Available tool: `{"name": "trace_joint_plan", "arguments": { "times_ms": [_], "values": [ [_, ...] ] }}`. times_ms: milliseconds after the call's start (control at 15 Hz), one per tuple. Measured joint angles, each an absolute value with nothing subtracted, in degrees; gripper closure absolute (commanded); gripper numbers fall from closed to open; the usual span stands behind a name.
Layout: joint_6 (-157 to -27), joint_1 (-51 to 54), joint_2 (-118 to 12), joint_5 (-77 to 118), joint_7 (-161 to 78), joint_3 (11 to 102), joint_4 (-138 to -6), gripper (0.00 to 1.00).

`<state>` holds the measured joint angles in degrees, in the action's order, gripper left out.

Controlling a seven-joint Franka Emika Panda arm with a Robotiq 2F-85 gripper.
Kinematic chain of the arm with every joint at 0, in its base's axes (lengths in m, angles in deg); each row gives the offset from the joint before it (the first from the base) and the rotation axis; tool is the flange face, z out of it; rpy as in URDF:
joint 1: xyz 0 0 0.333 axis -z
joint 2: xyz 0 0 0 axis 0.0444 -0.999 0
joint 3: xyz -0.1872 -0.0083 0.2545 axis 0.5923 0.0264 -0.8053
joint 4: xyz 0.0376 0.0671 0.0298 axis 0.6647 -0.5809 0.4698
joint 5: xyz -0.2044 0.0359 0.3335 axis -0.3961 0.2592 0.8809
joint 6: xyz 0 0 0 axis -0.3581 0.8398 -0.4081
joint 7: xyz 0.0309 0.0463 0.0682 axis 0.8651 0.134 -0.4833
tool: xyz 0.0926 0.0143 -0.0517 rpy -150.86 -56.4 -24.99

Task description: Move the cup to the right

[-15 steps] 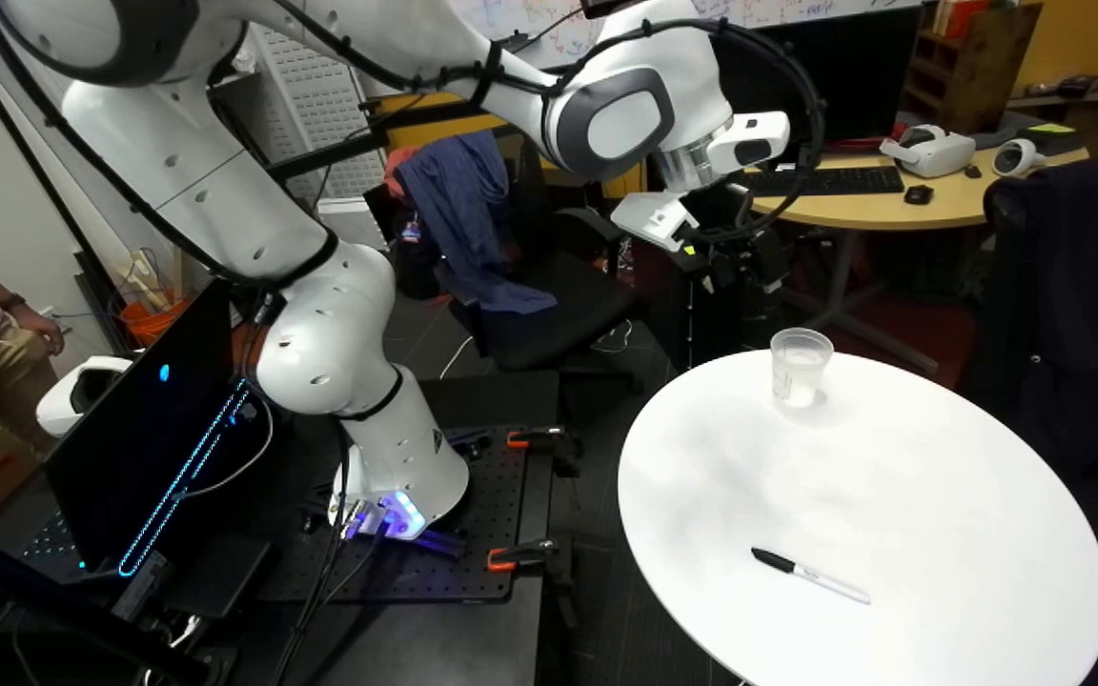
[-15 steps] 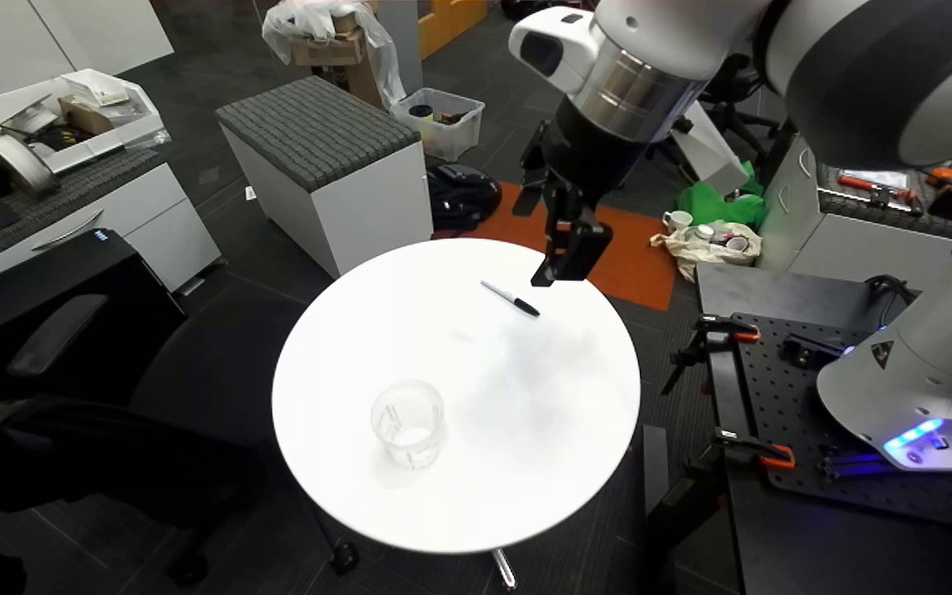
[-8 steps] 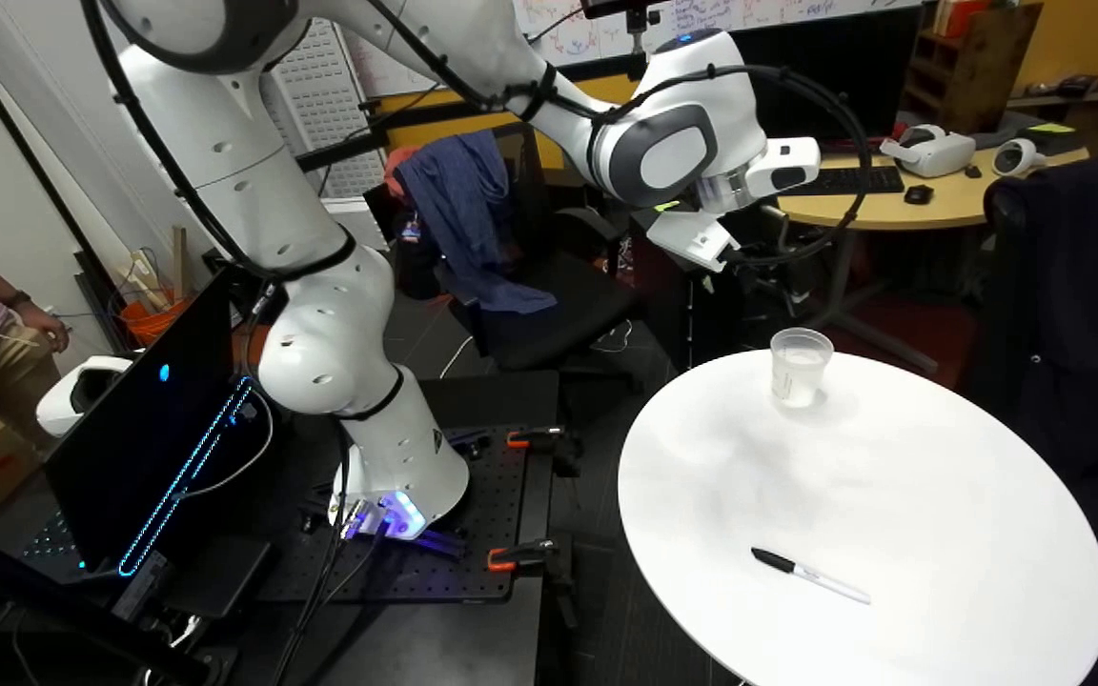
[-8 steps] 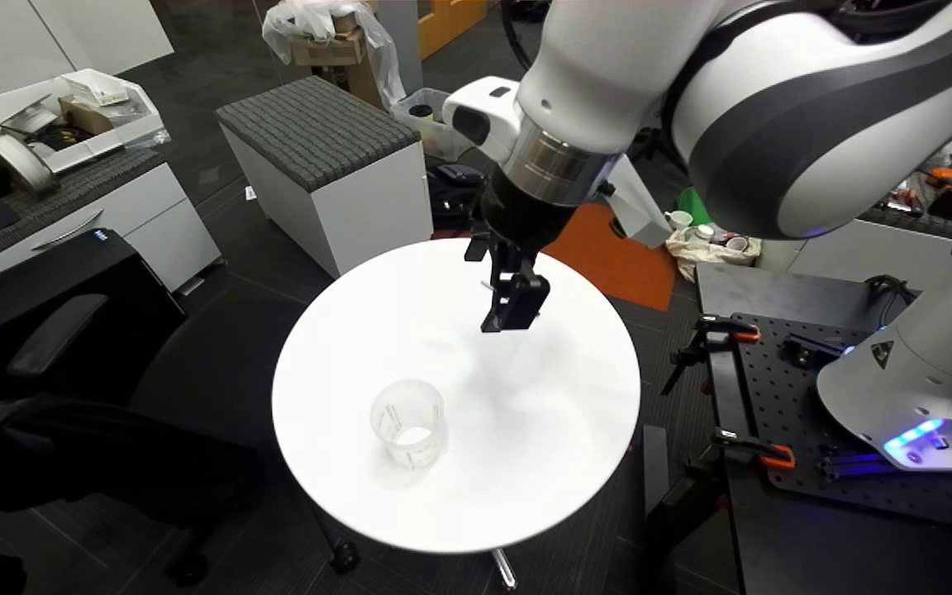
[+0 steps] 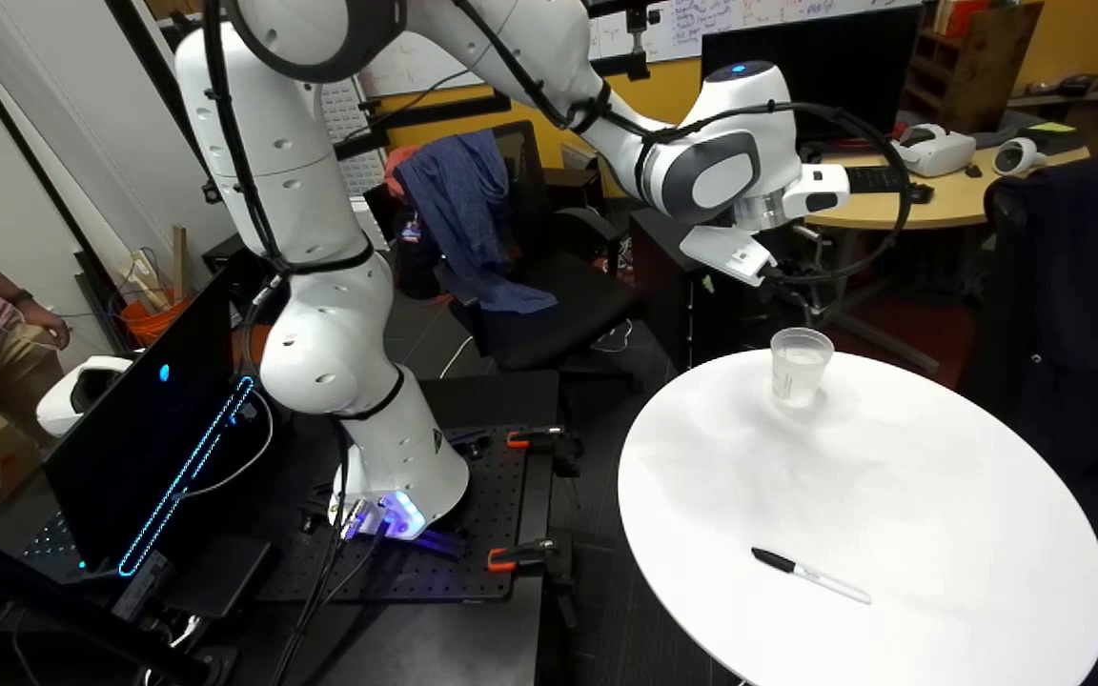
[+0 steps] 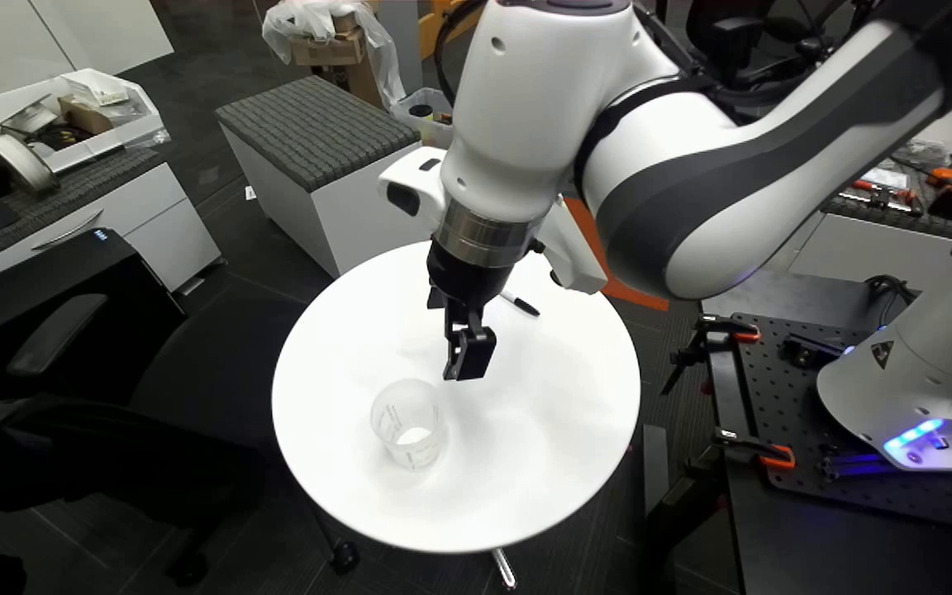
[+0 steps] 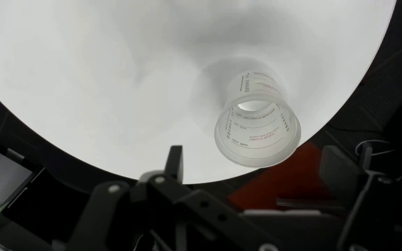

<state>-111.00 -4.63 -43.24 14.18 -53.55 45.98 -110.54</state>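
Observation:
The cup is a small clear plastic tumbler with printed markings, upright on the round white table (image 5: 949,495). It shows in both exterior views (image 5: 800,369) (image 6: 407,423) and in the wrist view (image 7: 257,134), right of centre. My gripper (image 7: 255,166) is open and empty; one dark finger (image 7: 175,163) is left of the cup and the other (image 7: 337,169) is right of it in that view. In an exterior view the gripper (image 6: 453,339) hangs above the table, near the cup but apart from it.
A black-capped marker (image 5: 811,575) lies on the table, partly hidden by the arm in an exterior view (image 6: 521,304). The cup stands close to the table's edge. A black chair (image 6: 203,388) stands beside the table. A dark bench with clamps (image 6: 753,450) carries the robot base.
The arm has reached out over the table and moved down, bringing the gripper from beyond the marker to near the cup. The cup and marker have not moved.

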Motion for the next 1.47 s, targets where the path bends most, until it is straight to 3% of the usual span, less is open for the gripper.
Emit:
{"name": "trace_joint_plan", "arguments": {
  "times_ms": [1467],
  "values": [
    [-103.38, -4.51, -62.37, 13.82, -53.58, 46.07, -93.07, 0.0]
  ]
}}
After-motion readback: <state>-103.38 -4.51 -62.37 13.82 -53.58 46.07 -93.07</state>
